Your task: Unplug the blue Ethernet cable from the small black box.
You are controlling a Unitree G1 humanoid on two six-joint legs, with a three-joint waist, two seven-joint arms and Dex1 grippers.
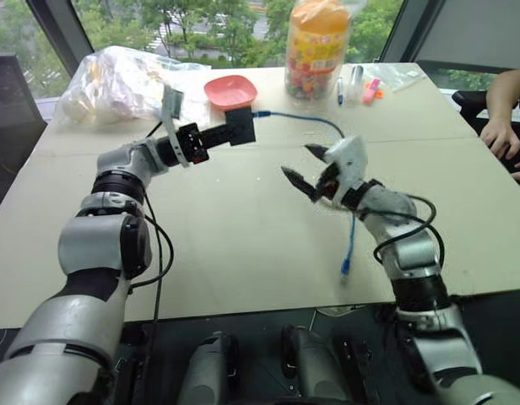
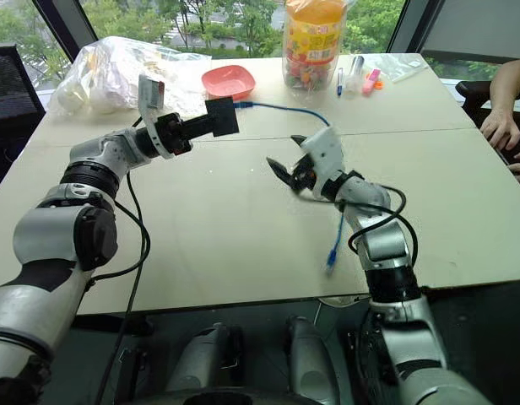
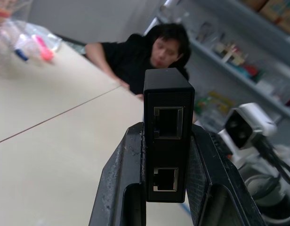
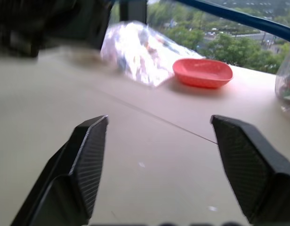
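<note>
Spanning nearly the whole head view, one beige table (image 1: 243,219) carries everything, and its near right corner is cut off by the frame edge. A person sits at that right side: from the head camera only a forearm and hand (image 1: 501,126) reach in past the edge, while the left wrist view shows the seated figure blurred behind the box. Left of the table's middle at the far edge lies one crumpled clear plastic bag (image 1: 116,80), contents hard to make out. Near the far middle stands one large jar (image 1: 315,42) of coloured sweets, its top cut off. Between bag and jar rests one red dish (image 1: 230,89). A few pens or markers (image 1: 357,87) lie right of the jar, too small to count surely.

The left gripper (image 1: 219,135) is clamped on the small black box (image 1: 240,125), held above the table just in front of the dish. The left wrist view shows two ports on the box's facing side, both vacant. One blue Ethernet cable (image 1: 302,118) runs from the box's far side in an arc toward the right gripper (image 1: 300,166); its plug sits in the box. Its other end hangs down over the table beside the right wrist. The right gripper's fingers (image 4: 88,155) are spread wide, holding nothing.
</note>
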